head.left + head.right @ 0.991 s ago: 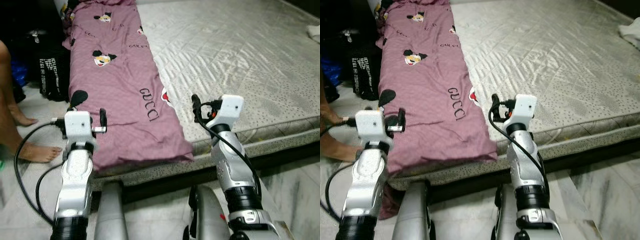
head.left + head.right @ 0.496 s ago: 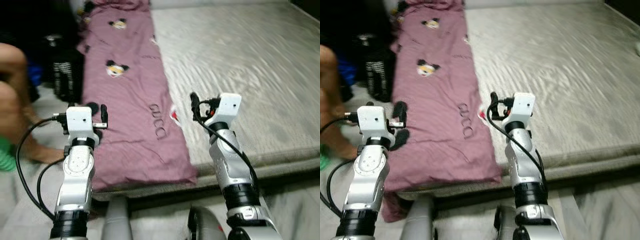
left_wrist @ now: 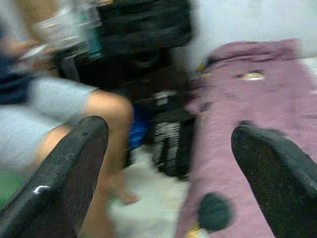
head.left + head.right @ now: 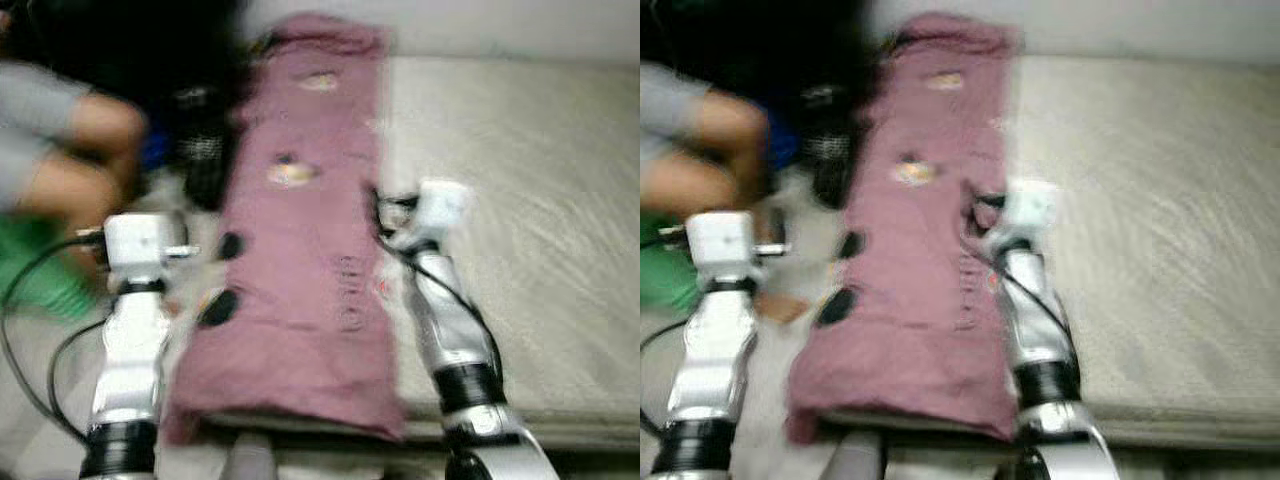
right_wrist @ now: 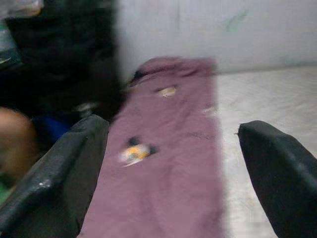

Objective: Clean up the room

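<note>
No lettering can be read, since every view is smeared by motion. The purple sheet on the bed carries a line of dark print near its lower middle, just beside the right arm, but the letters run together into a blur. The black bag standing beside the sheet, on the floor side, shows pale marks that may be text, too blurred to make out.

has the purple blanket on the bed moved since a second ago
No. The purple blanket lies along the same edge of the mattress; the whole picture has swung, so the camera turned, not the blanket.
</note>
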Robot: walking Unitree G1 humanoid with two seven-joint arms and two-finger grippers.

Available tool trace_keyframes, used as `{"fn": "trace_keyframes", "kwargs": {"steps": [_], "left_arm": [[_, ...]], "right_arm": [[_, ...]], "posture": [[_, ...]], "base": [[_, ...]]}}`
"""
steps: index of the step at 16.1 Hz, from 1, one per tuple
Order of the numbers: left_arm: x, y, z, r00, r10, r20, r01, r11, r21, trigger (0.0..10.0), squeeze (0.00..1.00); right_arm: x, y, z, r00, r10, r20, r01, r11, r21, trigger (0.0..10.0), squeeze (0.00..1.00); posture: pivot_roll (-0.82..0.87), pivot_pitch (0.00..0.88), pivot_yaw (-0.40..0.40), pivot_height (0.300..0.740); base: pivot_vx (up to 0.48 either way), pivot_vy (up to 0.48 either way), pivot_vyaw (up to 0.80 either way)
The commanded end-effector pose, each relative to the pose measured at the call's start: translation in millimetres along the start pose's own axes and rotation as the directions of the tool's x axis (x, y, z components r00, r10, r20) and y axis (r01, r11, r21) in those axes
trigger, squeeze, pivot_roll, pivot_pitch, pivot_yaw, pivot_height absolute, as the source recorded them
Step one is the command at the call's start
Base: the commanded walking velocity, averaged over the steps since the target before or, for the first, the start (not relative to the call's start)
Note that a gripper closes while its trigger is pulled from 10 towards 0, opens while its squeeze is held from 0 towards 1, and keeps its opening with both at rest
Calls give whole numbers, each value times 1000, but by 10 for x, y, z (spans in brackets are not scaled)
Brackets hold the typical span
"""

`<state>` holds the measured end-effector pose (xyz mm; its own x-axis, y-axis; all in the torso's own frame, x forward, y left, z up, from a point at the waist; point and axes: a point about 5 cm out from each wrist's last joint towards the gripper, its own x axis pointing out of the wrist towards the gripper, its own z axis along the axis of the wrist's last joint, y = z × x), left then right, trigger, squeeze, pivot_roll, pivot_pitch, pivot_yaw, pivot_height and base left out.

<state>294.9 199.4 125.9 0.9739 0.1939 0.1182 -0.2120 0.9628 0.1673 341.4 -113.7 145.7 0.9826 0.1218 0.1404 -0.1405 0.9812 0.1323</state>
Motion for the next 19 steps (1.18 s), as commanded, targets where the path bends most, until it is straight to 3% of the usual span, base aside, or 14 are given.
{"fn": "trace_keyframes", "kwargs": {"steps": [1, 3, 7, 12, 14, 19], "left_arm": [[6, -194, 35, 998, -63, 6, 63, 998, 0, 10000, 0], [6, -237, 100, 996, -77, 52, 75, 996, 39, 10000, 0], [-5, -187, 87, 997, -68, 47, 67, 998, 16, 10000, 0], [-102, -145, -20, 998, -55, 8, 55, 998, 12, 10000, 0], [-117, -144, -53, 996, -94, -7, 94, 995, -25, 10000, 0], [-190, -81, -142, 993, -107, -48, 105, 994, -42, 10000, 0]], "right_arm": [[-77, -243, -68, 997, -80, -25, 80, 997, -10, 10000, 0], [-71, -293, -56, 995, -94, -22, 94, 995, -18, 10000, 0], [-108, -299, -93, 995, -93, -35, 92, 995, -27, 10000, 0], [-185, -235, -277, 987, -120, -110, 115, 992, -49, 10000, 0], [-178, -231, -274, 985, -127, -113, 121, 991, -57, 10000, 0], [-281, -330, -335, 978, -157, -136, 150, 987, -66, 10000, 0]], "posture": [[35, 0, 22, 740], [33, 0, 22, 740], [41, 0, 16, 740], [57, 0, 8, 740], [55, 0, 12, 740], [53, 0, 11, 740]], "base": [[0, 0, 0], [0, 0, 0], [0, 0, 0], [0, 0, 0], [0, 0, 0], [0, 0, 0]]}}
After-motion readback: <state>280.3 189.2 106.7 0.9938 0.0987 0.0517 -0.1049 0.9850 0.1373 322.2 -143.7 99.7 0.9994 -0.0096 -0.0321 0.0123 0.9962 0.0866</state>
